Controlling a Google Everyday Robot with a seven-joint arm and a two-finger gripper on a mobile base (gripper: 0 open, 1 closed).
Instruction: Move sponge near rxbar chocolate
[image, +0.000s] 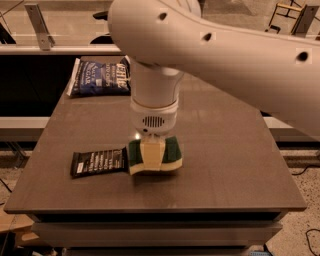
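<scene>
The sponge (172, 150), dark green on top with a pale yellow base, sits low over the table right beside the rxbar chocolate (98, 162), a flat black bar with white lettering at the front left. The sponge's left edge meets the bar's right end. My gripper (151, 152) comes straight down from the white arm and is shut on the sponge, its pale fingers (151, 156) covering the sponge's middle. Whether the sponge rests on the table or hovers just above it, I cannot tell.
A crinkled dark blue chip bag (100, 77) lies at the table's back left corner. The grey table (225, 150) has its front edge close below the sponge. The big white arm (225, 55) spans the upper right of the view.
</scene>
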